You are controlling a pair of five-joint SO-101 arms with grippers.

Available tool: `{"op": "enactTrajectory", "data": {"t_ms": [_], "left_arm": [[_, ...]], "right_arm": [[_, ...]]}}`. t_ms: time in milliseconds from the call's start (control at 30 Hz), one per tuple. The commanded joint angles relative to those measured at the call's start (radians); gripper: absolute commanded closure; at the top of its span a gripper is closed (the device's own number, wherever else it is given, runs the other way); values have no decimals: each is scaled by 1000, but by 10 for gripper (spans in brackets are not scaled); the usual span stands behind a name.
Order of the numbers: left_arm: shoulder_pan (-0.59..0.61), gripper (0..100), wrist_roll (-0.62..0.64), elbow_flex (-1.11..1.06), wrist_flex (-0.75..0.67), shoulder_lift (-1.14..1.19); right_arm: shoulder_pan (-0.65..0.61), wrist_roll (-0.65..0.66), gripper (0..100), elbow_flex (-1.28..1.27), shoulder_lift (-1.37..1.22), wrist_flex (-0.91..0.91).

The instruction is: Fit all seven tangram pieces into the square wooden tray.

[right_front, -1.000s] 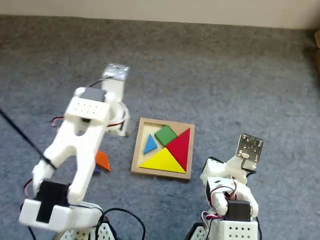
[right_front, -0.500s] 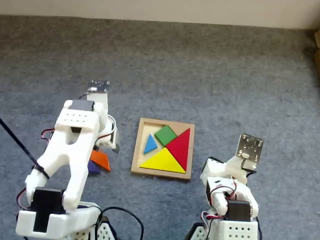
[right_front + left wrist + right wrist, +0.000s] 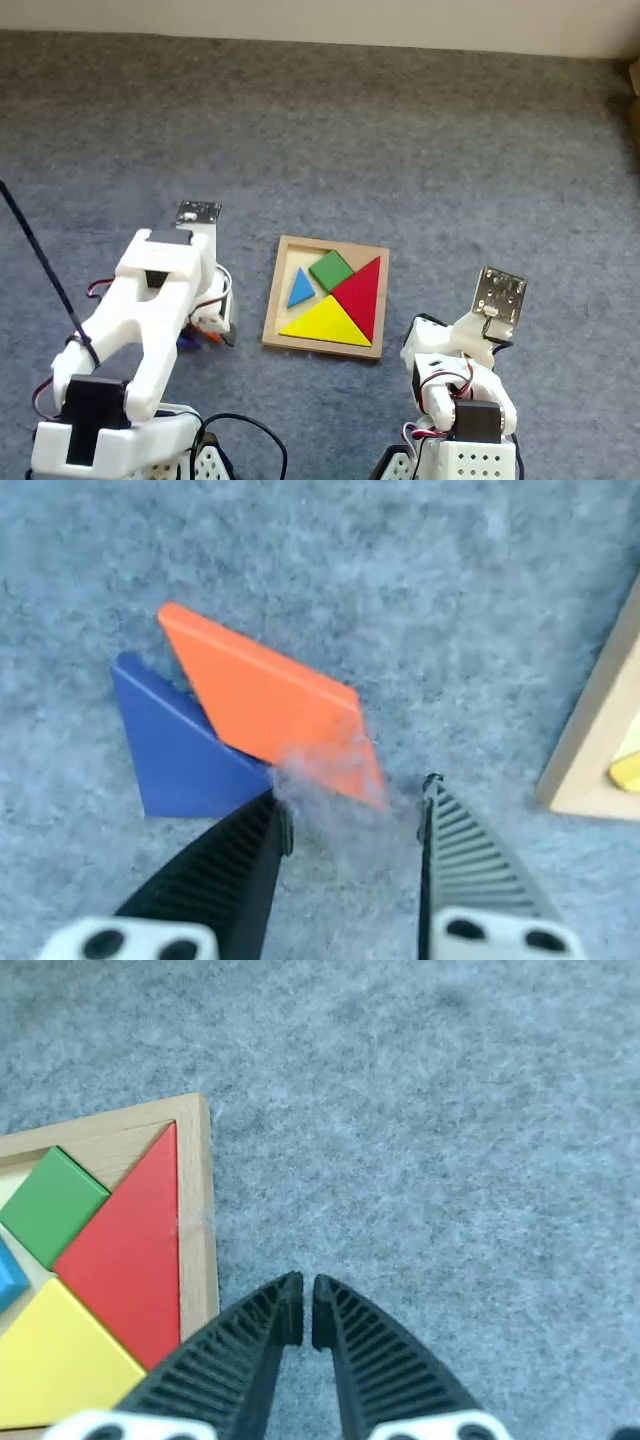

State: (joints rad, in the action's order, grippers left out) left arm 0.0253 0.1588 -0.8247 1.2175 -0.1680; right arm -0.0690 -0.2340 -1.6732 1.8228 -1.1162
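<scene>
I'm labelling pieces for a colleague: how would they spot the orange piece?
Find the wooden tray on the grey carpet. Beside it, before the left end effector, two loose pieces touch. Take the orange piece, slanted and four-sided, not the dark blue triangle.

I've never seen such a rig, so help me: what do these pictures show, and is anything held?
Two white robots, a left arm and a right arm, stand on grey carpet. One picture looks down from above; the others come from a camera on each wrist. The wooden tray holds a yellow triangle, red triangle, green square and small blue triangle. Beside it lie an orange parallelogram and a dark blue triangle, touching. The left gripper is open over the orange piece's corner; the right gripper is shut, empty. Nothing is held.
</scene>
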Motion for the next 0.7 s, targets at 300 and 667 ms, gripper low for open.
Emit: {"op": "enactTrajectory", "data": {"t_ms": [300,667], "left_arm": [[177,793,12,-36,-216,-30],[180,790,222,-39,-315,-28]], "right_arm": [[13,-6,967,-140,13,2],[13,-6,967,-140,13,1]]}}
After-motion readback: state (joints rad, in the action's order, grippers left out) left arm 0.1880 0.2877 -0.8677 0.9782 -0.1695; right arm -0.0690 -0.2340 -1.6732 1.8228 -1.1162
